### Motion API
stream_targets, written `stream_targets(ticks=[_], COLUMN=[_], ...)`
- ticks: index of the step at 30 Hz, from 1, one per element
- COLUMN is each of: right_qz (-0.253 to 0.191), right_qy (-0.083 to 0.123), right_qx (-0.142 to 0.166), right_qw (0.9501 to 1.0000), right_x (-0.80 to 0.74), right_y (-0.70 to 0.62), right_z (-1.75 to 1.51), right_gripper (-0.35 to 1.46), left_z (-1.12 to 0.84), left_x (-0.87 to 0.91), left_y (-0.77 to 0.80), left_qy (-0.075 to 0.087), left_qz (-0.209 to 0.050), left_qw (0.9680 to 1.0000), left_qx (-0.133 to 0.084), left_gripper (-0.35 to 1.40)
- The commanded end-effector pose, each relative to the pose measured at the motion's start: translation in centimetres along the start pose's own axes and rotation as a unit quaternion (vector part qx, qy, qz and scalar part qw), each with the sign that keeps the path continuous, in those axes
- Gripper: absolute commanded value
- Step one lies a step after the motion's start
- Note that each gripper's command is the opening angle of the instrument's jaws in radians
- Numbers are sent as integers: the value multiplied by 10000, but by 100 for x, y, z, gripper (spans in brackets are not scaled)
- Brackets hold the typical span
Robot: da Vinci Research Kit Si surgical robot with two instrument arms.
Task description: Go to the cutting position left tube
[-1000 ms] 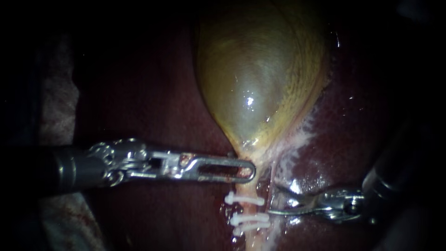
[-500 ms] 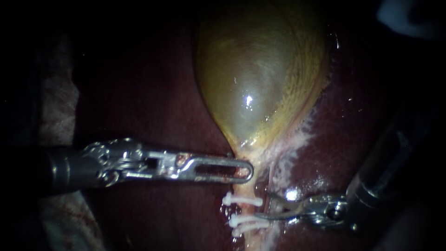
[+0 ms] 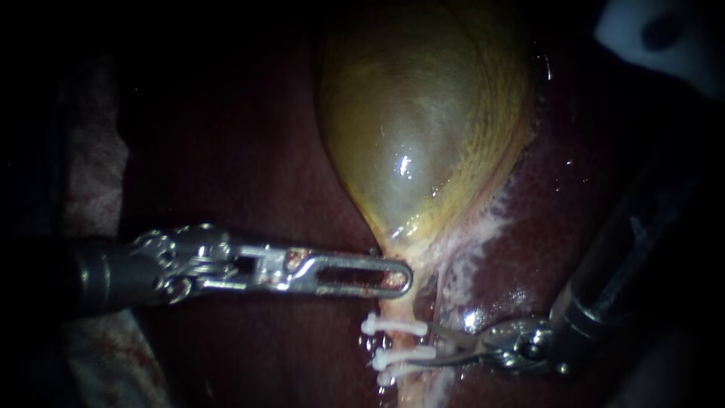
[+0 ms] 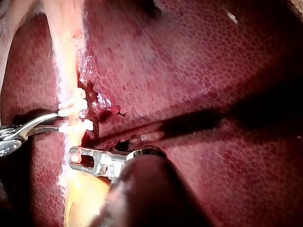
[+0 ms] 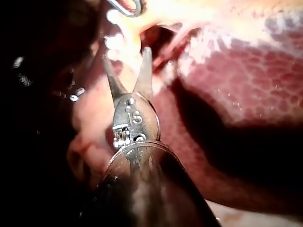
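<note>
Since a second earlier the right instrument (image 3: 423, 346) had advanced, blades parted, with the clipped left tube (image 3: 399, 306) between them. The left instrument (image 3: 404, 276), unmoved, stayed clamped on the gallbladder (image 3: 415, 136) neck.

The only lettering I can spot is a few small marks stamped into the metal head of the right instrument (image 5: 126, 59), just below where its two blades meet. They read "IS".
</note>
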Motion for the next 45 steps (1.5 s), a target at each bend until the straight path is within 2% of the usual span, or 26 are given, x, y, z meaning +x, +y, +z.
stream_targets(ticks=[1, 16, 26, 35, 41, 45], right_qz=[1, -3, 19, 98, 188, 217], right_qy=[1, -52, -93, -104, -102, -102], right_qx=[10, 137, 324, 372, 372, 371], right_qw=[10000, 9999, 9994, 9992, 9991, 9990], right_x=[1, 7, 19, 24, 25, 26], right_y=[1, 5, 0, 4, 11, 17], right_z=[1, 20, 42, 49, 50, 51], right_gripper=[126, 113, 101, 77, 42, 34], left_z=[0, 0, 0, 0, 0, 0], left_x=[0, 0, 0, 0, 0, 0], left_y=[0, 1, 1, 1, 2, 2], left_qy=[1, 1, 1, 1, 1, 0], left_qz=[-1, -4, -5, -5, -5, -5], left_qw=[10000, 10000, 10000, 10000, 10000, 10000], left_qx=[1, 0, 0, 0, 0, 0], left_gripper=[-35, -35, -35, -35, -35, -35])
